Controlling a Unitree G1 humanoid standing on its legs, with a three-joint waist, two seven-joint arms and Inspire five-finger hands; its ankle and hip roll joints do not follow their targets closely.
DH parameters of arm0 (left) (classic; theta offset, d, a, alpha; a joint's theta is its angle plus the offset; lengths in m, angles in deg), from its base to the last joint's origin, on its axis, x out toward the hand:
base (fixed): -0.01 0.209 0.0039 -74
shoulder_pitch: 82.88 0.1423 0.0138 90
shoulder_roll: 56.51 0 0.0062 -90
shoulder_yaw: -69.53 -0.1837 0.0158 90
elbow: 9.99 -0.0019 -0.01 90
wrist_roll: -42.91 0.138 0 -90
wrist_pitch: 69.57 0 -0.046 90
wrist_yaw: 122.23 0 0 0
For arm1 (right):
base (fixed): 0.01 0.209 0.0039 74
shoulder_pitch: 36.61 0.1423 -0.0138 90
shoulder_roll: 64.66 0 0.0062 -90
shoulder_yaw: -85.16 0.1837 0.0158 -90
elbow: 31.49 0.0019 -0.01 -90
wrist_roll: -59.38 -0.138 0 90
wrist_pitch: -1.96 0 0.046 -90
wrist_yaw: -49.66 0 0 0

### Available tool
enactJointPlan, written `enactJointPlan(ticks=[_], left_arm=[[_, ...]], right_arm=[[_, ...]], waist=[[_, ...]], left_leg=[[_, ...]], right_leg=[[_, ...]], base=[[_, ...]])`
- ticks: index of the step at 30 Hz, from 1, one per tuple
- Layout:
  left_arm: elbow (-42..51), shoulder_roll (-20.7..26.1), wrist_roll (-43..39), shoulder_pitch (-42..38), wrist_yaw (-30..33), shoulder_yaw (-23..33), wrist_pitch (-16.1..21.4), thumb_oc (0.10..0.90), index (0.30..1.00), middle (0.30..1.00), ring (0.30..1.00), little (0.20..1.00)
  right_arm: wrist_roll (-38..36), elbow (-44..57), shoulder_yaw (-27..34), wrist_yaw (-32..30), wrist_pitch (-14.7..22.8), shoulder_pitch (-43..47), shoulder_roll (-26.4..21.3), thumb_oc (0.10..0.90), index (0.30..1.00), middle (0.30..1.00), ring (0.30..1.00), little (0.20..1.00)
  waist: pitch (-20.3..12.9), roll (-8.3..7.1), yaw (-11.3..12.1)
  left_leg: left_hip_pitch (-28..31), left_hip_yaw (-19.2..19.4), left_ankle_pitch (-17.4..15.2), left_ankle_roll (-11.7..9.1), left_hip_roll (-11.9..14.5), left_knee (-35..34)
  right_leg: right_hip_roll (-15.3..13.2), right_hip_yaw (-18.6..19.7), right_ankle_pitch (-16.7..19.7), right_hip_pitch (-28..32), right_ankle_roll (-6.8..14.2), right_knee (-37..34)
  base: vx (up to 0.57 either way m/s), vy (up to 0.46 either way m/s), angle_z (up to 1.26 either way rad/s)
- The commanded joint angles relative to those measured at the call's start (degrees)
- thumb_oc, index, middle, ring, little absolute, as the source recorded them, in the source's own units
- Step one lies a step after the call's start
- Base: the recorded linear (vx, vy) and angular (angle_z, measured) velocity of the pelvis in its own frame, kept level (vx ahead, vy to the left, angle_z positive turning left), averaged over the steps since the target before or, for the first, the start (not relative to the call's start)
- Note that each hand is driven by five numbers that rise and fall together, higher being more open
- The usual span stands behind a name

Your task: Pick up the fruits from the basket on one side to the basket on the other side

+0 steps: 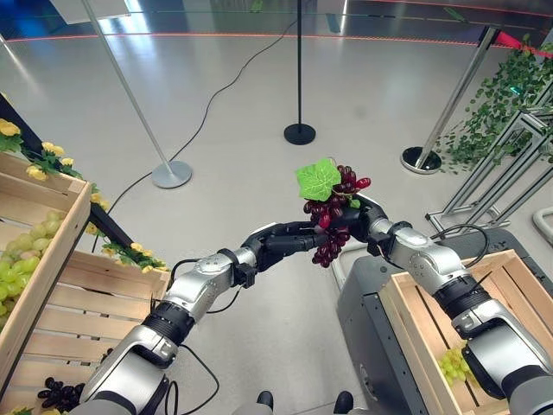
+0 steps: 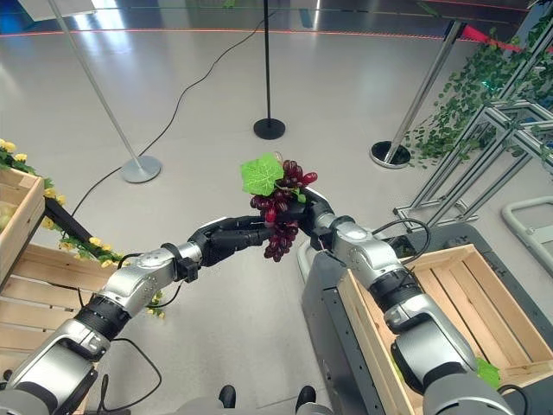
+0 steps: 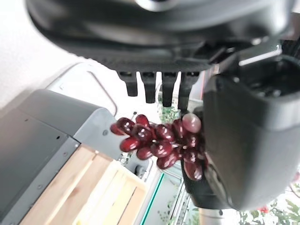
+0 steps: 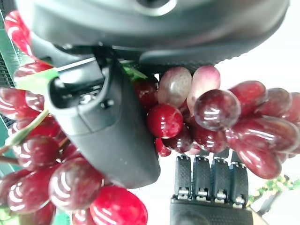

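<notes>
Dark-red glossy grape bunch (image 1: 335, 216), green leaf (image 1: 318, 180)

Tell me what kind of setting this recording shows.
Probably an exhibition or demo hall: a glossy floor, barrier posts ringing the area, and wooden crates of fruit trimmed with yellow flowers and ivy.

The grey floor (image 1: 363, 78) carries three round-based barrier posts (image 1: 300, 133), a black cable (image 1: 207, 112), and a metal frame (image 1: 510, 186) at right.

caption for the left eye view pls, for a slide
Both robot hands, left and right, meet at a red grape bunch between the crates.
</notes>
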Motion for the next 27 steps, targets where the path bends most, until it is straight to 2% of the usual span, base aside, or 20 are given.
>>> enactJointPlan(ticks=[1, 5, 9, 18, 23, 27], left_arm=[[0.38, -9.34, -0.17, -7.31, -9.96, -6.99, 6.28, 0.8, 0.9, 0.9, 0.9, 0.9], [-0.53, -8.05, 8.55, -8.29, -6.6, -9.24, 7.85, 0.8, 0.9, 0.9, 0.9, 0.9], [-1.25, -7.43, 12.92, -9.5, -4.33, -9.98, 7.88, 0.8, 0.9, 0.9, 0.9, 0.9], [-3.16, -7.88, 22.17, -11.88, 1.4, -12.39, 7.16, 0.8, 0.9, 0.9, 0.9, 0.9], [-3.53, -8.47, 20.96, -12.47, 3.35, -12.56, 6.9, 0.8, 0.9, 0.9, 0.9, 0.9], [-4.4, -10.04, 17.09, -11.74, 5.92, -11.28, 8.24, 0.8, 0.9, 0.9, 0.9, 0.9]], right_arm=[[-10.76, 7.59, -2.41, 3.68, 5.21, 8.89, 11.67, 0.4, 0.3, 0.3, 0.3, 0.3], [-14.53, 8.33, -2.55, 3.34, 5.18, 9.71, 12.96, 0.4, 0.3, 0.3, 0.3, 0.3], [-15.31, 8.81, -2.61, 2.91, 5.28, 10.1, 13.96, 0.4, 0.3, 0.3, 0.3, 0.3], [-12.74, 9.75, -3.24, 2.57, 6.15, 10.5, 15.75, 0.4, 0.3, 0.3, 0.3, 0.3], [-12.41, 10.19, -3.66, 2.74, 5.33, 10.39, 16.47, 0.4, 0.3, 0.3, 0.3, 0.3], [-10.79, 10.31, -3.97, 2.8, 3.61, 9.49, 17.11, 0.4, 0.3, 0.3, 0.3, 0.3]], waist=[[-9.2, -1.86, -0.04], [-9.3, -1.84, 0.12], [-9.37, -1.79, 0.27], [-9.13, -1.89, 0.35], [-9.07, -1.86, 0.31], [-8.93, -1.87, 0.21]], left_leg=[[-1.16, 2.14, -1.44, -0.53, -1.07, 0.03], [-1.18, 1.92, -1.42, -0.38, -1.23, 0.03], [-1.29, 1.78, -1.36, -0.3, -1.3, 0.03], [-1.4, 1.28, -1.15, -0.15, -1.55, 0.03], [-1.44, 1.11, -1.1, -0.13, -1.64, 0.03], [-1.39, 1.07, -1.1, -0.16, -1.63, 0.03]], right_leg=[[-1.79, 2.89, -1.55, 2.91, -0.09, 0.08], [-1.76, 2.98, -1.65, 2.9, 0.05, 0.08], [-1.76, 2.94, -1.74, 2.87, 0.07, 0.08], [-1.8, 2.9, -1.74, 2.84, 0.15, 0.08], [-1.81, 2.97, -1.77, 2.78, 0.13, 0.08], [-1.83, 3.15, -1.69, 2.74, 0.08, 0.08]], base=[[0.0, 0.0, 0.0], [0.0, 0.0, 0.0], [0.0, 0.0, 0.0], [0.0, 0.0, 0.01], [0.0, 0.0, 0.0], [0.0, 0.0, 0.0]])
